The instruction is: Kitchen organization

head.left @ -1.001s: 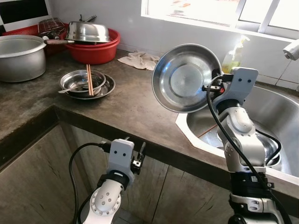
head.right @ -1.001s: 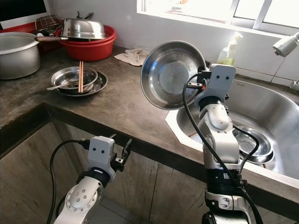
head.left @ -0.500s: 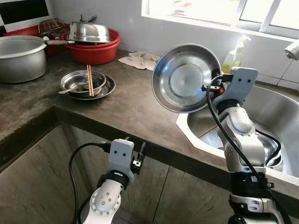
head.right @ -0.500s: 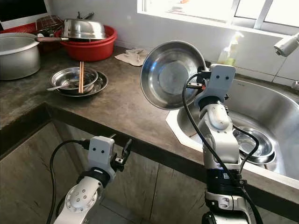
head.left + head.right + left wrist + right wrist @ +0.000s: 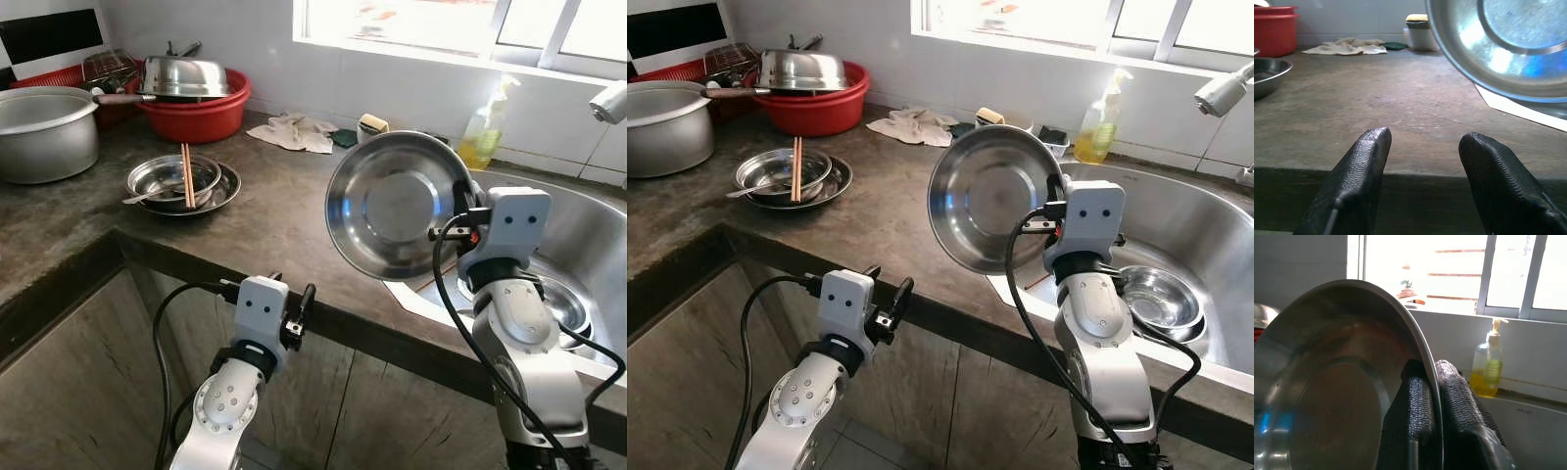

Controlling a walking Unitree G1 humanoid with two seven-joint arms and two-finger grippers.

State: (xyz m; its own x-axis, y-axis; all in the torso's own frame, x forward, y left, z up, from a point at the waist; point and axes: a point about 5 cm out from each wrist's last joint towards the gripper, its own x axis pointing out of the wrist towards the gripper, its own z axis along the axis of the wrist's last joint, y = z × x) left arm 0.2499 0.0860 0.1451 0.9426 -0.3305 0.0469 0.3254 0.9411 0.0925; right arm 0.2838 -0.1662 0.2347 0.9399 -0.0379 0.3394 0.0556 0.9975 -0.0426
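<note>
Right pincer (image 5: 1432, 396) clamped on upright steel bowl (image 5: 397, 204) rim, forearm raised beside sink (image 5: 578, 220).

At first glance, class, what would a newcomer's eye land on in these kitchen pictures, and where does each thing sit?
The eye goes first to the big shiny steel bowl, held on edge in the air by the right tool, above the counter's edge beside the sink. Next comes the red basin at the back left of the counter, with a steel pan resting on top. In front of it, chopsticks lie across stacked steel dishes.
</note>
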